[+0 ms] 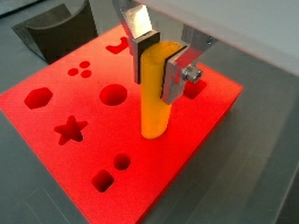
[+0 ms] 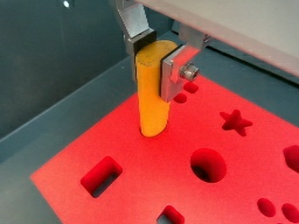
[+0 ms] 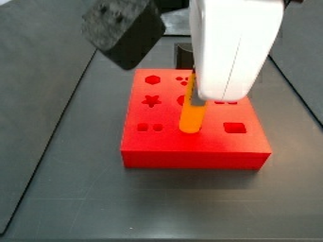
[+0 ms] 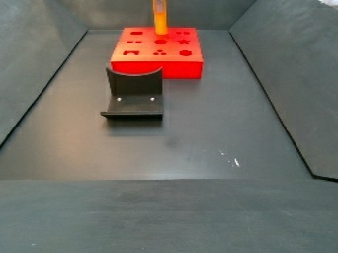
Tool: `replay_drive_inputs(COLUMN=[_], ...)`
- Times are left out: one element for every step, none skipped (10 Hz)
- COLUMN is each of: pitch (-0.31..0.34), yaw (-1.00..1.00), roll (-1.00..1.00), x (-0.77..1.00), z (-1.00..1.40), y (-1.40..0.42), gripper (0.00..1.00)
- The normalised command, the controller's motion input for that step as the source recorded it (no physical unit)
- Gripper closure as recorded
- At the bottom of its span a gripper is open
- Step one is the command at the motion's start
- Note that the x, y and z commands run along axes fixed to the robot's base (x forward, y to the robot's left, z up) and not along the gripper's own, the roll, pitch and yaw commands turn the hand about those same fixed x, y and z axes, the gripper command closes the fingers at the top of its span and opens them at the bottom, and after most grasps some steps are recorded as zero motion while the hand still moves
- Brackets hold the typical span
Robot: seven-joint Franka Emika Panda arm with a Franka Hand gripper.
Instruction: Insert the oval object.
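1. Oval object (image 1: 158, 98), an orange-yellow peg, hangs upright, pinched between the gripper's (image 1: 163, 63) silver fingers (image 2: 177, 70).
2. Its lower tip sits at the red block's (image 1: 176, 166) top; touching or just above, I cannot tell.
3. Beyond the block stands the dark fixture (image 4: 133, 91).

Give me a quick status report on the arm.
Hand shut on oval peg, over the red block. Peg upright, tip at block's top face; insertion unclear. Nothing in the way.
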Motion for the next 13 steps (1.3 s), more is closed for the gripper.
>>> replay_drive_inputs(pitch=[-0.027,-0.029,-0.019,-0.049,-0.073,-0.103,-0.141,-0.163,-0.201,-0.217,-0.196,-0.177,0.0], yaw=[-0.13,-0.12,-0.1,-0.12,-0.12,-0.11,-0.09,-0.09,-0.09,-0.09,-0.09,-0.09,0.0], roll=[0.0,0.0,0.0,0.0,0.01,0.02,0.03,0.01,0.0,0.0,0.02,0.01,0.01], x=[-0.09,0.0,0.0,0.01,0.07,0.07,0.06,0.05,0.03,0.01,0.02,0.0,0.0], z=[-0.26,-0.2,-0.19,-0.33,-0.46,-0.55,-0.64,-0.67,-0.71,-0.77,-0.82,-0.87,0.0], y=[0.0,0.0,0.0,0.0,-0.02,-0.04,-0.03,0.0,0.0,-0.03,-0.03,0.0,0.0], gripper=[1.0,1.0,1.0,1.0,1.0,1.0,1.0,1.0,1.0,1.0,1.0,1.0,1.0])
